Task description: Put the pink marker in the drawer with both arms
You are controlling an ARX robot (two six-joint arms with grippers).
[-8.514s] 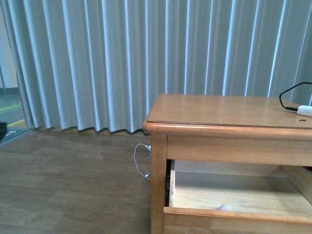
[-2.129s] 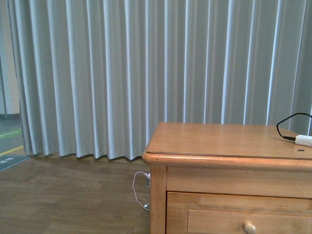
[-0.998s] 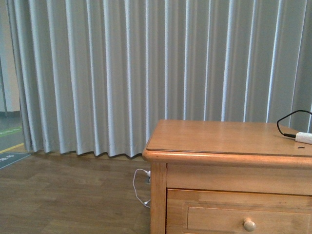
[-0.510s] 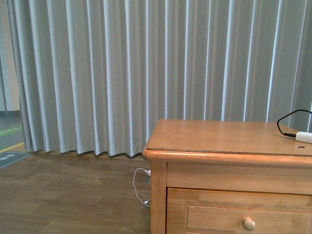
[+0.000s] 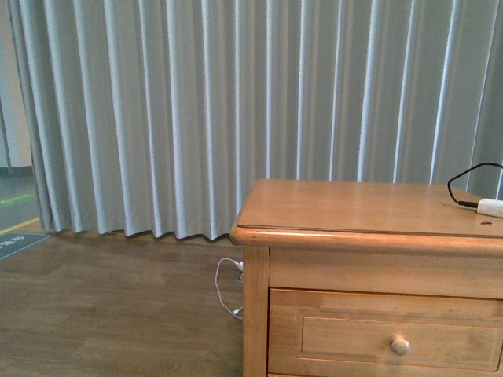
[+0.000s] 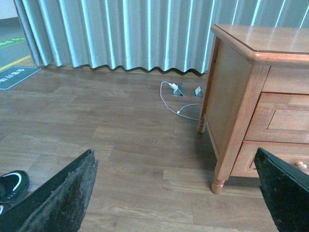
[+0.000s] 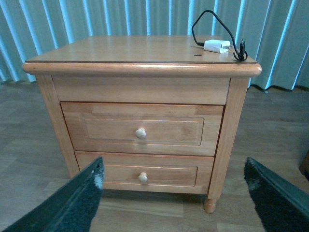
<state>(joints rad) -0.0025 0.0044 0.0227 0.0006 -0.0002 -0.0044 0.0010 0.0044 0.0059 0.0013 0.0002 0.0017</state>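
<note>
Both grippers stood wide open and empty: the left gripper (image 6: 176,193) showed its flat black fingers (image 6: 58,198) low in its frame over bare floor, the right gripper (image 7: 171,203) faced the honey-coloured wooden nightstand (image 7: 140,53). Centre frame, the taller panelled drawer (image 7: 142,129) with its round knob (image 7: 140,133) sat shut. The pink marker was nowhere visible, presumably inside. Some seconds earlier the drawer gaped open; now it was closed, so only backing the arms away seemed left.
</note>
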